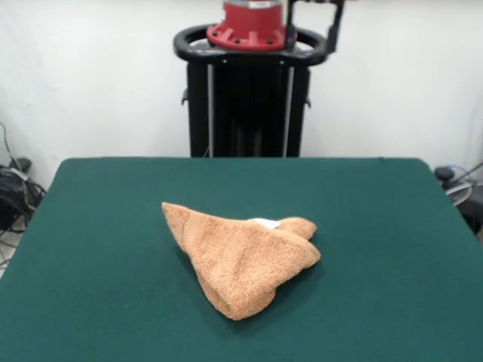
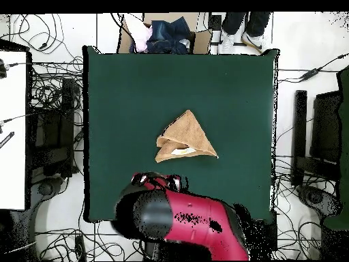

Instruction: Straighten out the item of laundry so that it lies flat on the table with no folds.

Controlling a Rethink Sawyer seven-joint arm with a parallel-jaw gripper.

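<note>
The item of laundry (image 1: 241, 260) is an orange-tan terry towel, folded over itself into a bunched triangle near the middle of the dark green table (image 1: 90, 226). A small white tag (image 1: 264, 222) peeks out at its far side. From above, the towel (image 2: 185, 134) points toward the far table (image 2: 116, 95) edge, with the tag (image 2: 178, 151) under its folded lower flap. The red and black arm is drawn back over the pedestal. My gripper (image 1: 311, 30) hangs at the top edge, well clear of the towel, and shows as a dark shape (image 2: 157, 181) by the table's near edge.
A cardboard box with dark clothes (image 2: 163, 34) stands beyond the table's far edge, and a person's legs and shoes (image 2: 238, 34) are beside it. Cables and black equipment (image 2: 51, 123) lie on the floor on both sides.
</note>
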